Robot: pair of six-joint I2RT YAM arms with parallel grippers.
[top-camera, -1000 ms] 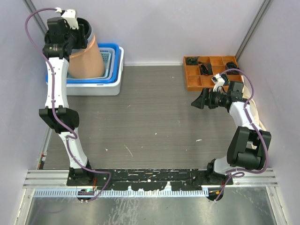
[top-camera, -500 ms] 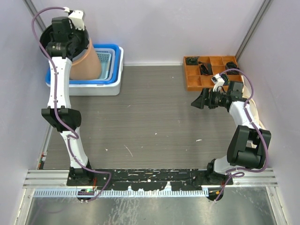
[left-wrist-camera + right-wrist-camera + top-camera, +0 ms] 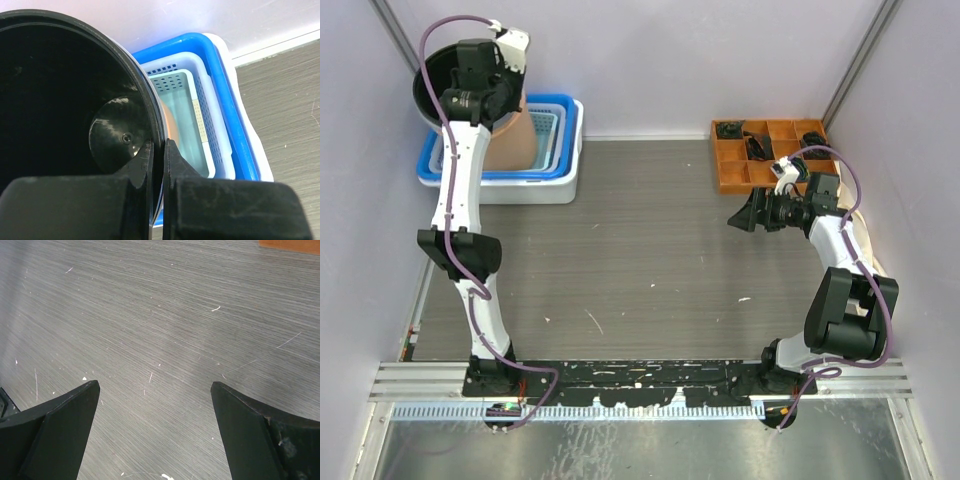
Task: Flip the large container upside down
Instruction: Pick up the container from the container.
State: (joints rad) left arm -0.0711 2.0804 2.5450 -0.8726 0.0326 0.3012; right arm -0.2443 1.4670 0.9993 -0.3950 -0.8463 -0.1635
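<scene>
Container [image 3: 512, 138]: a tapered bucket, tan on the outside, with a black rim and a glossy black inside; the mouth is wider than the base. It is at the far left corner, tilted, with the mouth leaning toward the left wall and the base down in the stacked bins. Whether the base touches them cannot be told. The left wrist view looks into the dark inside [image 3: 60, 100], where a round disc shows at the bottom.
Table [image 3: 640, 260]: grey wood-grain top with fine scratches and a few white flecks.
Left arm [image 3: 455, 200]: reaches up and back to the container's mouth, with a purple cable looping over it.
Right arm [image 3: 835, 250]: bent at the right side, its wrist pointing left over the table.
White bin [image 3: 558, 186]: the outermost of the stack, set against the back wall.
Blue bin [image 3: 566, 112]: nested inside the white one.
Pale basket [image 3: 182, 100]: perforated and innermost, with the container's tan side just beside its wall.
Tray [image 3: 733, 176]: orange and compartmented, at the far right, with small black parts in some cells.
Left gripper [image 3: 158, 150]: clamped on the container's rim, one finger inside and one outside.
Right gripper [image 3: 155, 386]: fingers spread wide, holding nothing, above bare table near the tray.
</scene>
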